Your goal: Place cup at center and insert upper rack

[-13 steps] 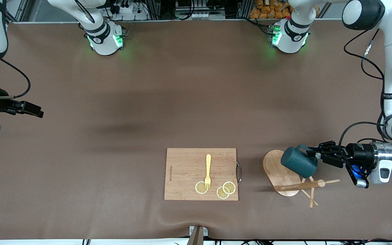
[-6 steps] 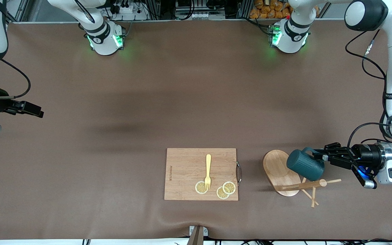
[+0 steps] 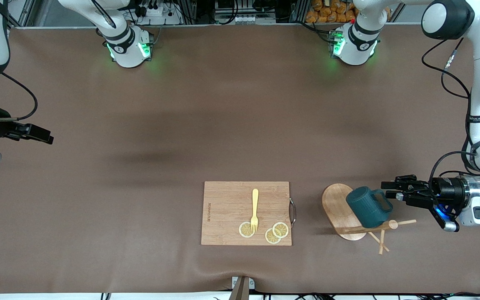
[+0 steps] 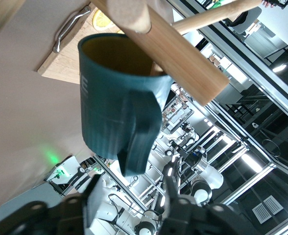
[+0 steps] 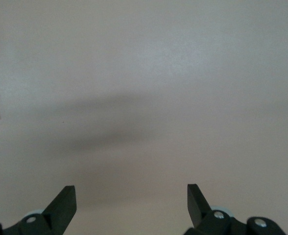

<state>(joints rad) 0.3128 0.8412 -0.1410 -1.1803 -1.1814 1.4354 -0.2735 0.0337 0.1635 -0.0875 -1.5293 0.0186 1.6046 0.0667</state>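
The dark teal cup [image 3: 367,207] rests tilted against the light wooden upper rack [image 3: 342,208], whose post [image 3: 373,227] slants toward the left arm's end of the table. The cup's handle [image 3: 382,199] points at my left gripper [image 3: 388,189], which is open, its fingers apart from the handle. In the left wrist view the cup [image 4: 115,105] shows its yellow inside under the post [image 4: 183,54], and my left gripper [image 4: 132,192] stands just short of the handle. My right gripper [image 3: 40,135] waits open over bare table at the right arm's end, as the right wrist view [image 5: 132,196] shows.
A rectangular wooden cutting board [image 3: 223,200] with a metal handle lies beside the rack toward the table's middle. On it are a yellow fork [image 3: 255,208] and lemon slices [image 3: 273,233]. The brown mat [image 3: 223,125] covers the table.
My left gripper opened and let go of the cup's handle, then drew back slightly. The cup settled lower against the rack. The right arm has not moved.
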